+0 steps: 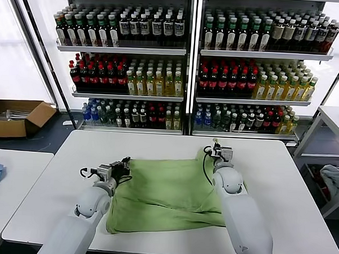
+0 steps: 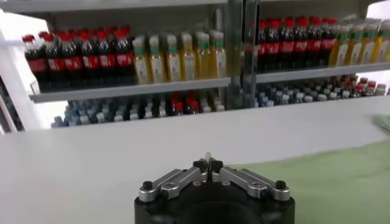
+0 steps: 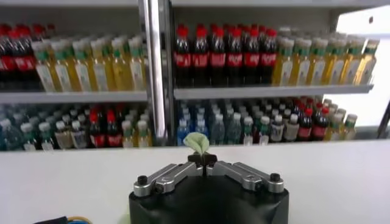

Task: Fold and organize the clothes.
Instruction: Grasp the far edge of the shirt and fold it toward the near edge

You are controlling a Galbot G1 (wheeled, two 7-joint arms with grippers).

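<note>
Cloth: soft light green polo shirt [image 1: 166,197], partly folded, wrinkled, lying mid-table [image 1: 291,183] between my two arms, slightly nearer the near edge.
Long axis: runs left-right across the table; far edge is the one I've got hold of, near edge lies loose toward me.
Left gripper [image 1: 122,169]: at the shirt's far-left corner, fingers pinched fully together. Wrist view shows a thin sliver between the tips, too small to confirm as cloth; head view puts the tips right on the shirt edge, so I judge it a grip on the shirt.
Right gripper [image 1: 216,150]: at the far-right corner, fingers closed on a small tuft of green cloth [image 3: 196,142] poking up between the tips. Definite hold.
Key relation: both pinch points sit on the far edge, body of the shirt lies on the near side of my fingers. Both arms about equally placed, one per corner.
Next move, my guess: lift both corners together and carry them toward the near edge to fold. Needs matched height and pace or the cloth skews.
Risk: left pinch looks thin; may slip on lift.
Surface: smooth white tabletop, low friction, cloth should slide easily.
Background: shelves of bottles [image 1: 177,71] behind the table, well apart, not relevant.
</note>
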